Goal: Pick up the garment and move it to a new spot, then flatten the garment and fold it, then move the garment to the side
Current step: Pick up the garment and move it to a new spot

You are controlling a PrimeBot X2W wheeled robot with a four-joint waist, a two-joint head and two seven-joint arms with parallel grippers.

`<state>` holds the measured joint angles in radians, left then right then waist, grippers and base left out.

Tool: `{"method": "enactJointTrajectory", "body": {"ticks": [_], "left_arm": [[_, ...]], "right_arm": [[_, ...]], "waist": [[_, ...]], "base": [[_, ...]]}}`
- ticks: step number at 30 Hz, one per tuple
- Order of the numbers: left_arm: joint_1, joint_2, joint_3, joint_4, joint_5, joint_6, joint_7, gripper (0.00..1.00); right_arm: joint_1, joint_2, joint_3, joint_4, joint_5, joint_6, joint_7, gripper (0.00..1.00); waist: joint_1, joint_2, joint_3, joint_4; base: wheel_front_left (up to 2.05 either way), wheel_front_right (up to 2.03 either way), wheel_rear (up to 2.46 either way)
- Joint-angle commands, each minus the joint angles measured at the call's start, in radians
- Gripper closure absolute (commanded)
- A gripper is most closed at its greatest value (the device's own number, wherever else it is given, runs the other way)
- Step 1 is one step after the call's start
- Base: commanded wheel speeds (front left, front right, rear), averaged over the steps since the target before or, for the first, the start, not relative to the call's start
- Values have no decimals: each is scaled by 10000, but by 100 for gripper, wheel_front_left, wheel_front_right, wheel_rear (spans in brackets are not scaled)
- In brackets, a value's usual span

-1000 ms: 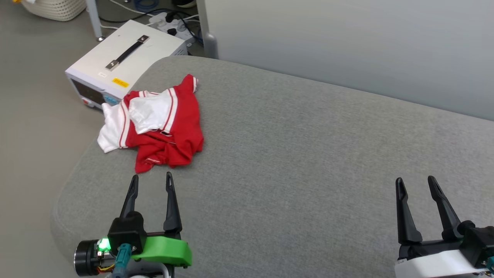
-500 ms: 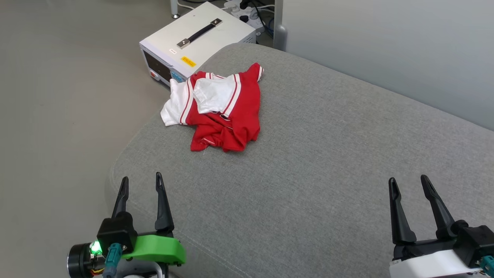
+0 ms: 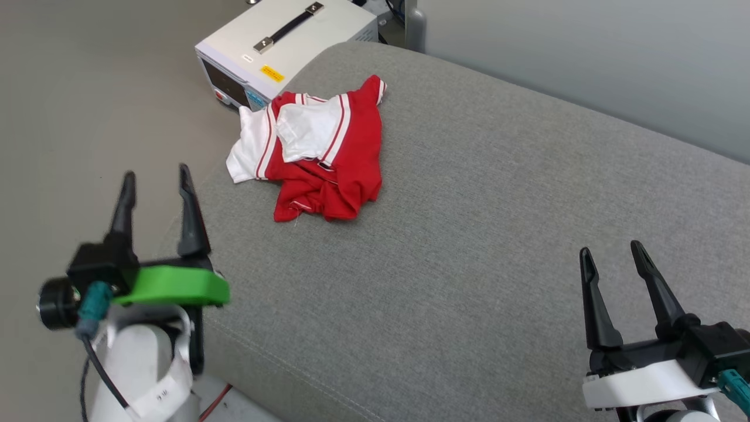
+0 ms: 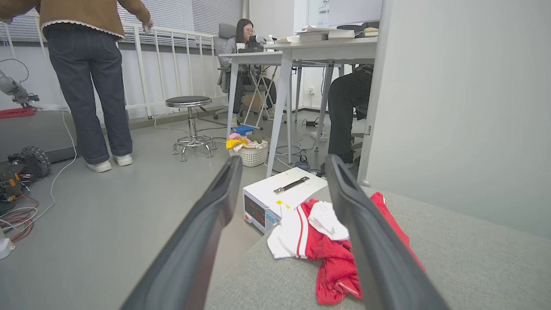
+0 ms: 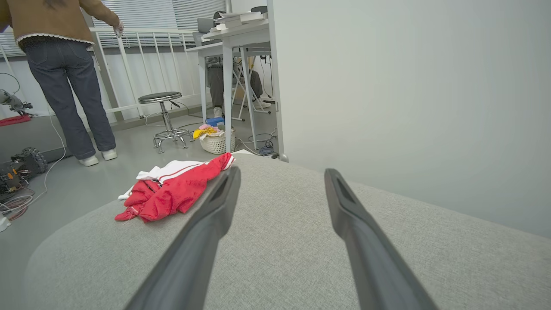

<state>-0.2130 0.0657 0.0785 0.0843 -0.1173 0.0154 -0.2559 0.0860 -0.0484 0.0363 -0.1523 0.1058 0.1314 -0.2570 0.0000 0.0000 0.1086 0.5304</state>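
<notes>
The garment (image 3: pixel 319 155) lies crumpled near the far left corner of the grey cushioned surface (image 3: pixel 480 205), red with white sleeves folded on top. In the left wrist view the garment (image 4: pixel 331 245) sits just ahead of the fingers; in the right wrist view the garment (image 5: pixel 172 189) is off to the left. My left gripper (image 3: pixel 156 179) is open and empty, raised off the surface's left edge, short of the garment. My right gripper (image 3: pixel 609 253) is open and empty at the lower right, far from it.
A white instrument box (image 3: pixel 281 44) with a black handle stands on the floor just beyond the garment. A pale wall (image 3: pixel 586 64) rises behind the surface. A person (image 4: pixel 86 77) stands on the floor, near a stool (image 4: pixel 189 125), a laundry basket (image 4: pixel 252 153) and desks.
The head camera has swung, shifting the whole picture. My left gripper has risen and moved forward toward the garment. The right gripper stays much as before; the garment lies unchanged.
</notes>
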Motion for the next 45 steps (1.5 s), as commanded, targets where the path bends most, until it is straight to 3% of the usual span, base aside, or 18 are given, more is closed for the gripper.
{"method": "enactJointTrajectory", "body": {"ticks": [1, 8, 14, 16, 20, 26, 32, 39, 45], "left_arm": [[-574, 138, 269, 140, -123, -234, -59, 0], [-3060, 594, 1563, 1045, -597, -1036, -59, 0], [-4969, 1747, 1596, 2482, -1051, -1393, -53, 0], [-5610, 2167, 1335, 3260, -1406, -1435, 358, 0], [-6845, 3073, 89, 4251, -2675, -1455, 2215, 0], [-7964, 3946, -1445, 4761, -4990, -1459, 5250, 0], [-8378, 4702, -2904, 5012, -6371, -1460, 8160, 0], [-8398, 5131, -4089, 5587, -6737, -1460, 9684, 0], [-8196, 4832, -4925, 6632, -6624, -1460, 10069, 0]], "right_arm": [[-252, -18, -9, -88, -126, -7, -47, 0], [-958, -18, 59, -466, -677, -7, -47, 0], [-1605, -85, 82, -831, -910, -7, -47, 0], [-1784, -145, 106, -948, -948, -7, -47, 0], [-2121, -264, 143, -1182, -1024, -7, -47, 0], [-2433, -399, 170, -1400, -1084, -7, -47, 0], [-2679, -467, 215, -1598, -1144, -7, -47, 0], [-2794, -536, 200, -1706, -1191, -7, -47, 0], [-2964, -596, 222, -1752, -1195, -7, -47, 0]], "waist": [[0, 0, 582, -515], [0, 0, 1965, -1369], [0, 0, 3038, -1894], [0, 0, 3324, -1993], [0, 0, 3824, -2154], [0, 0, 4260, -2341], [0, 0, 4598, -2592], [0, 0, 5030, -2762], [0, 0, 5413, -2865]], "base": [[0, 0, 0], [0, 0, 0], [0, 0, 0], [0, 0, 0], [0, 0, 0], [0, 0, 0], [0, 0, 0], [0, 0, 0], [0, 0, 0]]}}
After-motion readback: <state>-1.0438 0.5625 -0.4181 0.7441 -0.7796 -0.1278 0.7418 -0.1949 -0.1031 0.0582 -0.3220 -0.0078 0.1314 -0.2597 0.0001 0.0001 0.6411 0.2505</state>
